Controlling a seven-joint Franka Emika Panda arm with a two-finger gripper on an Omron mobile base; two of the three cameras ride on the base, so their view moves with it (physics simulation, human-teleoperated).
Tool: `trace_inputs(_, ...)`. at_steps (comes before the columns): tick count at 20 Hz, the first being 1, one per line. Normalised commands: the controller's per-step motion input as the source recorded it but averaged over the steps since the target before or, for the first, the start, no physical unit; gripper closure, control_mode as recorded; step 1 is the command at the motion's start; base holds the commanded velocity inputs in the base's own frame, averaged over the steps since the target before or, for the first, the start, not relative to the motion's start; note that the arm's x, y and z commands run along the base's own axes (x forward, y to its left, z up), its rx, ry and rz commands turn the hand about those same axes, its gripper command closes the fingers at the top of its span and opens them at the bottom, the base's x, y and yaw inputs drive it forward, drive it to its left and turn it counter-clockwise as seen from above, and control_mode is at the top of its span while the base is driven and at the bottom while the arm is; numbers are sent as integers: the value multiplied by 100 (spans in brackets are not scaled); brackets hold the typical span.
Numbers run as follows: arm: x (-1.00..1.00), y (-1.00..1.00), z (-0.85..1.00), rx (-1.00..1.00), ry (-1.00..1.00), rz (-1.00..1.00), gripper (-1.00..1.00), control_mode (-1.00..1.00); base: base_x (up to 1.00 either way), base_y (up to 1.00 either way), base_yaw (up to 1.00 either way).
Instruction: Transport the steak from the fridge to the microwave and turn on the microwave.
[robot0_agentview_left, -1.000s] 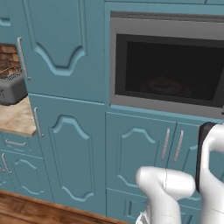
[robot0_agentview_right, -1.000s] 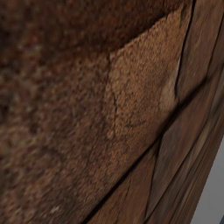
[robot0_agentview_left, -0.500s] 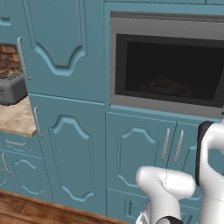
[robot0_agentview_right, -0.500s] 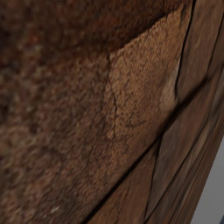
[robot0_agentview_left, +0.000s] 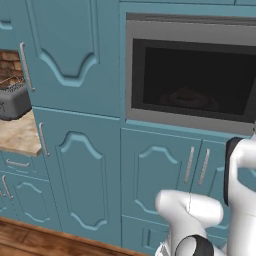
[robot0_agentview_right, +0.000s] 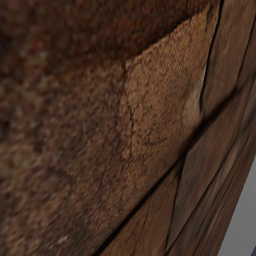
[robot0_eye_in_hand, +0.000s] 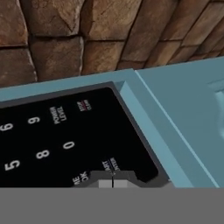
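From the left base, only my arm has shifted slightly over the past second: the steak (robot0_agentview_left: 189, 98) lies behind the shut microwave (robot0_agentview_left: 192, 75) door; on the hand view, the clenched gripper (robot0_eye_in_hand: 112, 183) presses the start key (teal frame just beside), likely completing the task.

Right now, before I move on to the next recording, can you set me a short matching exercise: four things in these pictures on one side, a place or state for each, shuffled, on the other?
Things:
1. steak
2. toaster
3. hand
4. microwave door

Places or states:
A. on the pale counter at the left edge
B. shut, its dark glass facing the robot
C. dim reddish shape inside the microwave, behind the glass
D. fingertips shut, at the lower edge of the black button panel

Pairs: 1-C, 2-A, 3-D, 4-B
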Motion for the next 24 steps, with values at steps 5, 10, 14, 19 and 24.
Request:
trace_inputs(5, 24, -9, -9, 0, 0, -1, 100, -100, 0, 0, 0)
trace_inputs(10, 25, -15, -9, 0, 0, -1, 100, -100, 0, 0, 0)
trace_inputs(14, 25, -7, -18, 0, 0, -2, 100, -100, 0, 0, 0)
trace_inputs(19, 30, -5, -25, 0, 0, -2, 100, -100, 0, 0, 0)
trace_inputs(24, 36, -19, -52, 0, -19, -2, 100, -100, 0, 0, 0)
